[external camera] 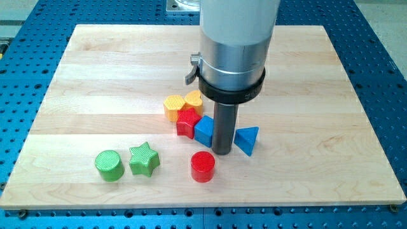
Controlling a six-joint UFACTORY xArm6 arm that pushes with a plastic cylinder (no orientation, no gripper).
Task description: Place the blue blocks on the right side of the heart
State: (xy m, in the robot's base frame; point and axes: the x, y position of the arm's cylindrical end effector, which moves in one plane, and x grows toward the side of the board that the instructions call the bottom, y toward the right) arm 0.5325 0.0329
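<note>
Resting on a pale wooden board (95, 76) — blue pegboard bench (381, 57) around

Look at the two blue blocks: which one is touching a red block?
The blue cube, left of my tip, presses against the red block. The blue triangle stands alone on the tip's right.

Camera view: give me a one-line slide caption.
My tip rests between the blue cube and blue triangle, just above the red cylinder.
</note>
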